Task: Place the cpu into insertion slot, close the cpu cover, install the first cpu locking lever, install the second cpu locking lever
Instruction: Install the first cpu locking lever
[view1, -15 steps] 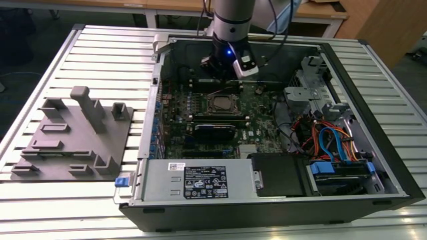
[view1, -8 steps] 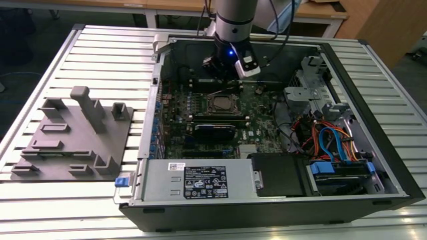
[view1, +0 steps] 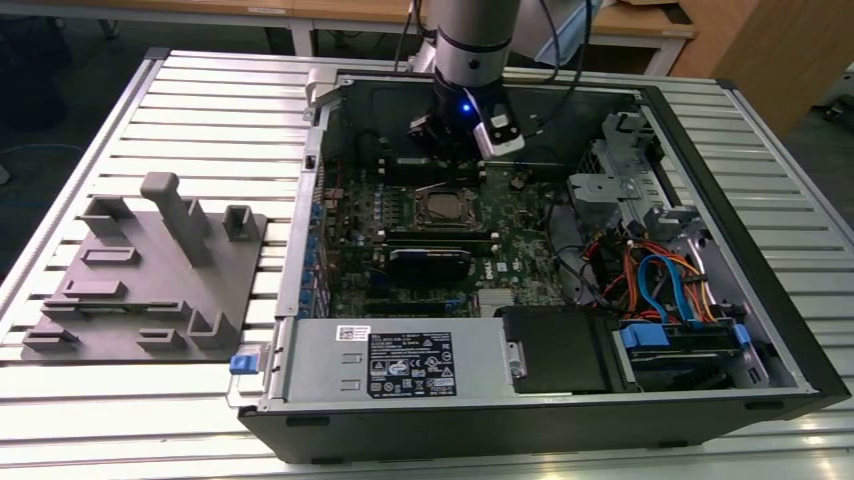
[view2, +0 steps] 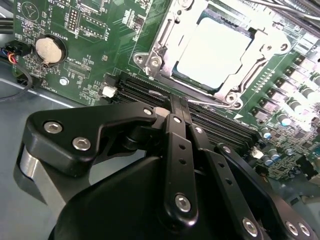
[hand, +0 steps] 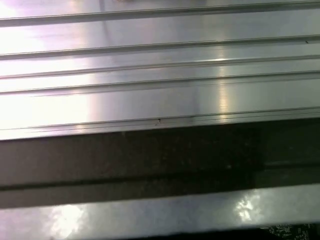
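While the open computer case (view1: 787, 340) lies on a slatted aluminium table (view1: 200, 90) with wooden desks (view1: 641, 25) behind it, the gripper (view2: 179, 101), fingers (view2: 175, 145) pinched together on nothing, hangs inside that case just beside the cpu (view2: 212, 50), which sits in the insertion slot (view2: 192, 80) beneath the closed cpu cover (view2: 167, 30).

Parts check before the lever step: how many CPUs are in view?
1. The cpu lies in the insertion slot, framed by the cpu cover. A spare could be hidden behind the arm.
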